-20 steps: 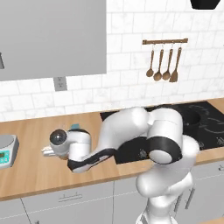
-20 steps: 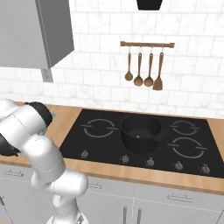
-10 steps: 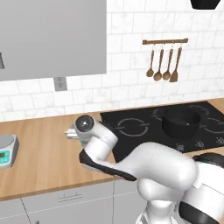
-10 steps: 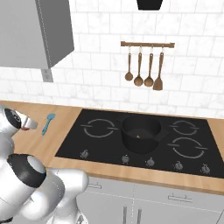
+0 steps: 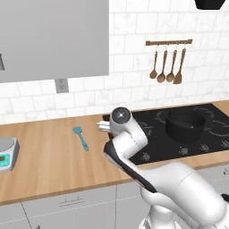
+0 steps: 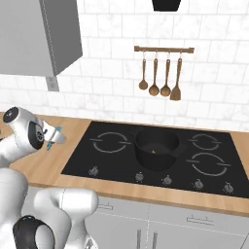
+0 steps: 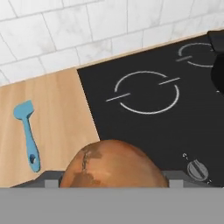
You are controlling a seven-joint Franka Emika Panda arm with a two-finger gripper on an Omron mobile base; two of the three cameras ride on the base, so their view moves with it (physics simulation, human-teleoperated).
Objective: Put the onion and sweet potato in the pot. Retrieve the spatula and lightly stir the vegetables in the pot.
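Note:
A rounded reddish-brown vegetable [image 7: 113, 166], by its colour the sweet potato, fills the bottom of the hand view, and my gripper [image 5: 103, 127] is shut on it. The hand hovers over the counter at the hob's left edge. To its left the teal spatula [image 5: 81, 137] lies flat on the wood, also in the hand view [image 7: 27, 133]. Further right, the dark pot [image 5: 185, 125] stands on the hob [image 6: 156, 147]; a small pale tan lump [image 6: 153, 151] lies inside it, too small to name. My fingertips show on either side of the vegetable.
The black hob [image 6: 112, 160] has a row of knobs along its front edge. Wooden spoons and a turner [image 6: 160, 73] hang on a rail above the pot. A kitchen scale [image 5: 6, 154] sits at the counter's far left. A grey cabinet [image 5: 53, 40] hangs overhead.
The arm has swung rightwards across the counter to the hob's left edge. The spatula, hidden behind the arm a second ago, now lies in plain sight.

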